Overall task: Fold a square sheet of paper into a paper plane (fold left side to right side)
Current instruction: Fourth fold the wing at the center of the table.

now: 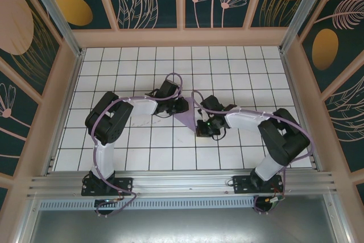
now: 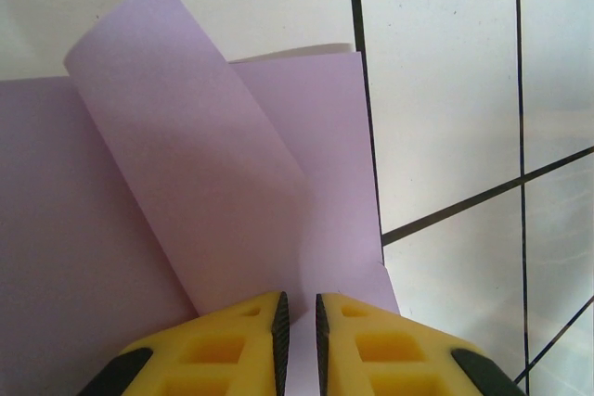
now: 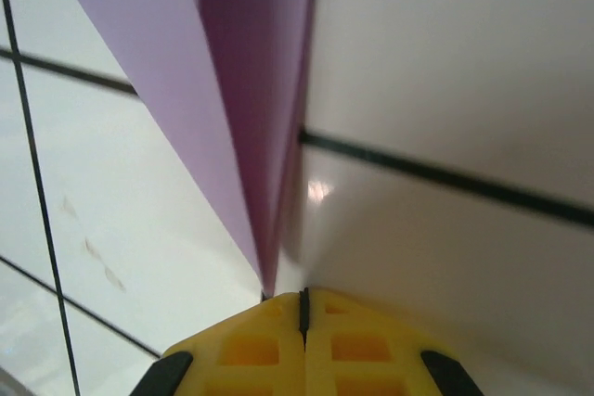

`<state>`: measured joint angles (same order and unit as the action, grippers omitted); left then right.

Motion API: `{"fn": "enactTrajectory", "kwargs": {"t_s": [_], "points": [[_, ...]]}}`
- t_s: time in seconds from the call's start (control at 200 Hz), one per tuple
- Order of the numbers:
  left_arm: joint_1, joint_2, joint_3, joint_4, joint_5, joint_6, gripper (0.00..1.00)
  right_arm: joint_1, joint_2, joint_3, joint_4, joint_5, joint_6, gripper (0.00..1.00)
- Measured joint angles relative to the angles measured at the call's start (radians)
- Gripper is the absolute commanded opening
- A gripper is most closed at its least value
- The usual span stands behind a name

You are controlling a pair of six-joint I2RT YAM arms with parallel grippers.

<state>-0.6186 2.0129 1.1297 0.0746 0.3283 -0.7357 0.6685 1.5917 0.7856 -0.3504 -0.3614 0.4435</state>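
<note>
The purple paper (image 1: 186,119) lies on the white desk (image 2: 445,90), partly folded, with a pointed tip.

The left tool (image 2: 299,326) is at the paper's left side. Its yellow fingers are almost together and are close to a flap of the paper. The flap curls up off the rest of the sheet.

The right tool (image 3: 303,308) is at the paper's pointed tip and is clenched tight. The tip touches its fingers, but I cannot tell if it is pinched there.

I think the step now is to bring the left side over to the right side. To do it well, the left tool should carry the flap across slowly, without tugging. The edges should meet evenly. The tip should stay put so the paper does not slide. Then the fold needs a firm flat press.

I can read no words or labels. The paper is plain, and the desk around it has only black lines.
</note>
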Motion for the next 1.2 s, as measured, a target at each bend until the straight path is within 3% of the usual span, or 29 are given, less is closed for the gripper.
{"fn": "enactTrajectory", "kwargs": {"t_s": [0.245, 0.631, 1.196], "points": [[0.000, 0.000, 0.000, 0.000, 0.000, 0.000, 0.21, -0.059, -0.129, -0.008, 0.098, -0.137, 0.027, 0.00], [0.000, 0.000, 0.000, 0.000, 0.000, 0.000, 0.21, -0.090, 0.119, 0.080, 0.276, -0.120, 0.064, 0.00], [0.001, -0.052, -0.001, -0.056, -0.032, 0.012, 0.33, -0.097, 0.189, 0.105, 0.245, -0.062, 0.054, 0.00]]}}
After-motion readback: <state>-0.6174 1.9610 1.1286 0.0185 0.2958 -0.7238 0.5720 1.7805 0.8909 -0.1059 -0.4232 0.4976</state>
